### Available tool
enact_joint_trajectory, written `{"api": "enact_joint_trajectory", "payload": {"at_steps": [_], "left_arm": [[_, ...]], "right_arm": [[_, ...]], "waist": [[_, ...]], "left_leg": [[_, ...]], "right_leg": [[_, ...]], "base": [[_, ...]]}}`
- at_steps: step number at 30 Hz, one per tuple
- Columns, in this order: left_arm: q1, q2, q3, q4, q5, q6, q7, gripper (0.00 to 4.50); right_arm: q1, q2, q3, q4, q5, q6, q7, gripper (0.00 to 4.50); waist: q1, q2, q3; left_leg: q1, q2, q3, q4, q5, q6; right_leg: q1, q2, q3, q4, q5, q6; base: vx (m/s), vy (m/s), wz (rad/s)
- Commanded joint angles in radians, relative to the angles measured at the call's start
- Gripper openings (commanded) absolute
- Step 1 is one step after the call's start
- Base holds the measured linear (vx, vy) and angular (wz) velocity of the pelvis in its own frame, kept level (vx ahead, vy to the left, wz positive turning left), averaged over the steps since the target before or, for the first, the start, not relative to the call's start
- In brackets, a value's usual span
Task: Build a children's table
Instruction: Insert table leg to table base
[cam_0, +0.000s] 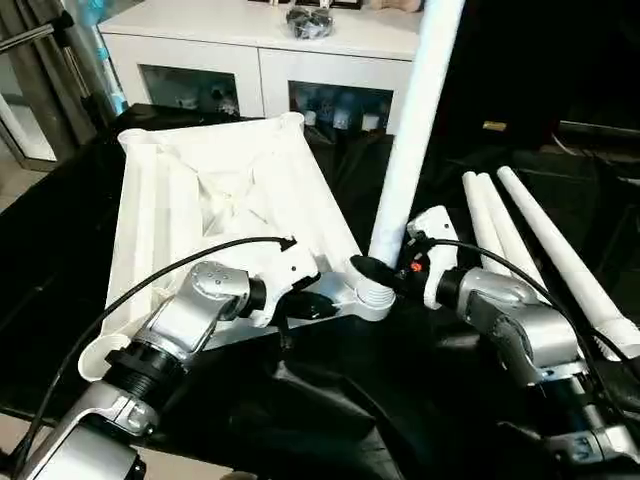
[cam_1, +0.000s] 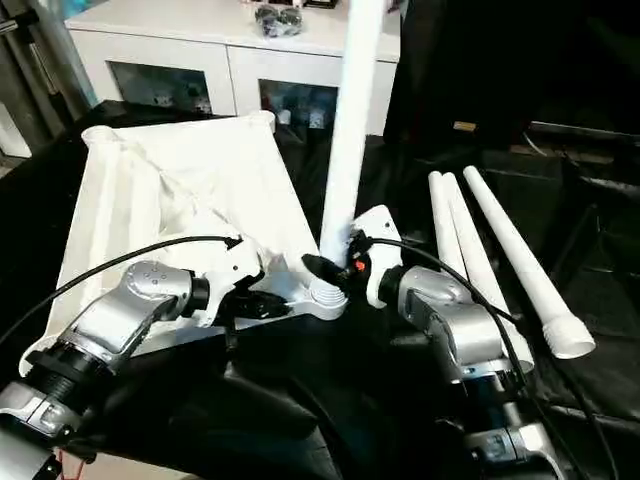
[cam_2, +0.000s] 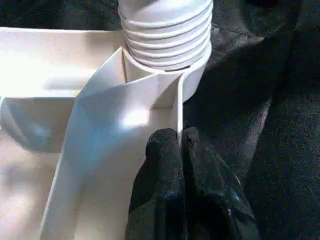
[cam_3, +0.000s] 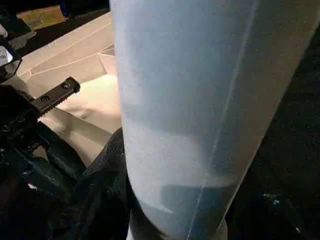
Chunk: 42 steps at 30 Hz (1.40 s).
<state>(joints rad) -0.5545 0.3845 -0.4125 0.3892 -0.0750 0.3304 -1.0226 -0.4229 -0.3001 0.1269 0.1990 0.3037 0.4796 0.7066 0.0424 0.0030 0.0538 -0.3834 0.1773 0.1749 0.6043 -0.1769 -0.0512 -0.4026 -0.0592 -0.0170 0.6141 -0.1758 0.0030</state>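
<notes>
The left gripper (cam_2: 181, 145) pinched the stiff tabletop (cam_0: 215, 195) rim near the corner socket (cam_0: 375, 298), while the right gripper (cam_0: 385, 270) clasped the light, slippery upright leg (cam_0: 412, 130) low down.

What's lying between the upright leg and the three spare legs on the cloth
The right gripper and its silver forearm, gripping the upright leg; beyond it, bare black cloth up to the three spare legs. Seen in both eye views.

Head eyes look down at the tabletop (cam_0: 210, 190); wrist views close on its corner socket (cam_2: 192, 75)

upturned tabletop (cam_0: 215, 190), leg (cam_0: 415, 120) upright in corner socket (cam_0: 372, 296)
</notes>
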Motion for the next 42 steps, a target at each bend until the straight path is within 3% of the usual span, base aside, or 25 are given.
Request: {"api": "enact_joint_trajectory", "payload": {"at_steps": [1, 6, 15, 27, 30, 33, 38, 42], "left_arm": [[0.021, 0.015, -0.033, 0.015, 0.021, 0.027, -0.025, 0.0], [0.019, 0.003, -0.023, 0.003, 0.008, 0.041, -0.037, 0.0], [0.012, -0.014, 0.003, 0.008, 0.01, 0.051, -0.007, 0.0], [-0.007, -0.042, 0.026, 0.048, 0.023, 0.044, 0.043, 0.0], [-0.011, -0.047, 0.026, 0.055, 0.026, 0.043, 0.047, 0.0], [-0.013, -0.048, 0.025, 0.06, 0.03, 0.04, 0.045, 0.0], [-0.018, -0.046, 0.017, 0.069, 0.04, 0.03, 0.039, 0.0], [-0.022, -0.047, 0.015, 0.076, 0.044, 0.026, 0.04, 0.0]], "right_arm": [[0.001, -0.02, 0.02, 0.015, -0.011, 0.031, 0.02, 1.9], [-0.007, -0.02, 0.024, 0.047, -0.021, 0.027, 0.03, 1.9], [0.012, 0.01, -0.074, 0.067, 0.04, 0.006, -0.001, 1.9], [0.15, 0.073, -0.15, 0.031, 0.072, -0.104, -0.054, 1.9], [0.182, 0.092, -0.159, 0.022, 0.08, -0.121, -0.064, 1.9], [0.2, 0.088, -0.137, 0.014, 0.056, -0.146, -0.068, 1.9], [0.214, 0.057, -0.06, -0.024, -0.025, -0.184, -0.059, 1.89], [0.199, 0.038, -0.035, -0.022, -0.064, -0.193, -0.062, 1.89]], "waist": [[0.003, -0.002, -0.065], [0.003, -0.001, -0.065], [0.005, 0.0, -0.065], [0.01, 0.006, -0.062], [0.012, 0.008, -0.063], [0.011, 0.014, -0.062], [0.009, 0.01, -0.06], [0.009, 0.007, -0.059]], "left_leg": [[0.02, 0.04, -0.013, -0.075, -0.235, -0.011], [0.021, 0.04, -0.012, -0.075, -0.234, -0.009], [0.021, 0.04, -0.013, -0.076, -0.25, -0.011], [0.024, 0.041, -0.015, -0.082, -0.309, -0.02], [0.023, 0.042, -0.017, -0.086, -0.304, -0.019], [0.023, 0.04, -0.018, -0.086, -0.322, -0.021], [0.022, 0.04, -0.019, -0.089, -0.341, -0.024], [0.023, 0.041, -0.019, -0.089, -0.35, -0.022]], "right_leg": [[0.04, -0.066, 0.03, -0.077, -0.276, -0.199], [0.039, -0.065, 0.029, -0.075, -0.25, -0.212], [0.039, -0.066, 0.03, -0.08, -0.274, -0.207], [0.03, -0.067, 0.031, -0.092, -0.345, -0.18], [0.032, -0.066, 0.03, -0.089, -0.32, -0.185], [0.031, -0.066, 0.029, -0.091, -0.342, -0.182], [0.03, -0.066, 0.03, -0.096, -0.383, -0.163], [0.026, -0.068, 0.031, -0.1, -0.427, -0.149]], "base": [[0.0, 0.0, 0.0], [0.0, 0.0, 0.0], [0.0, 0.0, 0.0], [0.0, 0.0, 0.0], [0.0, 0.0, 0.0], [0.0, 0.0, 0.0], [0.0, 0.0, 0.0], [0.0, 0.0, 0.0]]}}
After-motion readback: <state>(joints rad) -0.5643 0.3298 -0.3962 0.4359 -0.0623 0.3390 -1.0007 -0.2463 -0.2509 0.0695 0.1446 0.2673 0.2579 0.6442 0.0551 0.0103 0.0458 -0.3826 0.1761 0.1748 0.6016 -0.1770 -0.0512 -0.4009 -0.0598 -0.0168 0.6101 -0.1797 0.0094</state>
